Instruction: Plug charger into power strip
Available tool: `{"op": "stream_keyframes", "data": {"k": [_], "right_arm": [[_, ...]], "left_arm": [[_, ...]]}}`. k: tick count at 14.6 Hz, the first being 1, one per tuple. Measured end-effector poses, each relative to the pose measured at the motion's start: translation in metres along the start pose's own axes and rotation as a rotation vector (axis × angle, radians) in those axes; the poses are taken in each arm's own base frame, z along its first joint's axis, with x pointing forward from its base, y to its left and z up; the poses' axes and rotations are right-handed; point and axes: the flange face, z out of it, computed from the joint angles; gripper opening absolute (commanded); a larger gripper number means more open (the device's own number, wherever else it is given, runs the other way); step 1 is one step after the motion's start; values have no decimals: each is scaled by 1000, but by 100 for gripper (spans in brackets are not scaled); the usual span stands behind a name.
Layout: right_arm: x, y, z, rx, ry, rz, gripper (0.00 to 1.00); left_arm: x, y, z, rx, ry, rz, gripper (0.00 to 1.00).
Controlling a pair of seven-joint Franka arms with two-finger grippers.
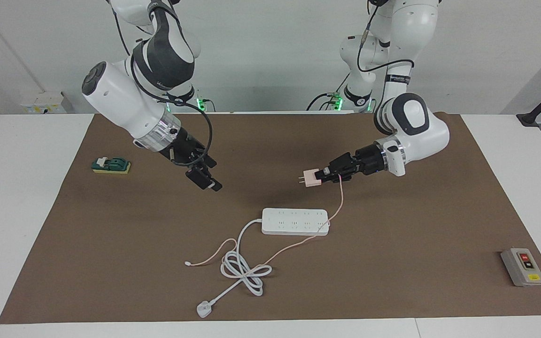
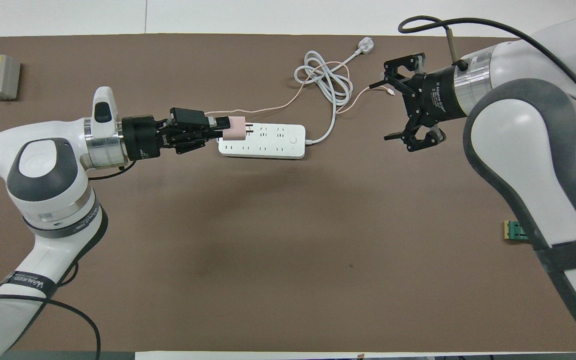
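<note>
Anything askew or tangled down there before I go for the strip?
One thing: the charger, gripped in the left tool, has its prongs sideways, not down at the power strip. Its pink cable trails across the strip's end and the coiled white cord.

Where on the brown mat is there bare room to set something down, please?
Bare mat lies between the power strip and the grey switch box, and from the strip toward the robots. It is clear of the white cord coil and pink cable.
</note>
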Motion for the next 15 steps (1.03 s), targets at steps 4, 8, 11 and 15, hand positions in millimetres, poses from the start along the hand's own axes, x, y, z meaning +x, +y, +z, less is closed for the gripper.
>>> {"op": "stream_keyframes", "data": {"k": [4,8,11,15], "right_arm": [[13,23,-36,-130,78,-382,100],[14,43,-66,-316,155,-796,100],[20,66,-100,-436,139,-1034,100],[5,98,-148,-530,124,-1099,100]], "left_arm": [[-26,66,-68,285,19,-68,0],[-52,71,-138,558,-18,-108,0],[-53,67,-182,725,-33,-106,0],[-54,57,-224,846,-49,-39,0]]}}
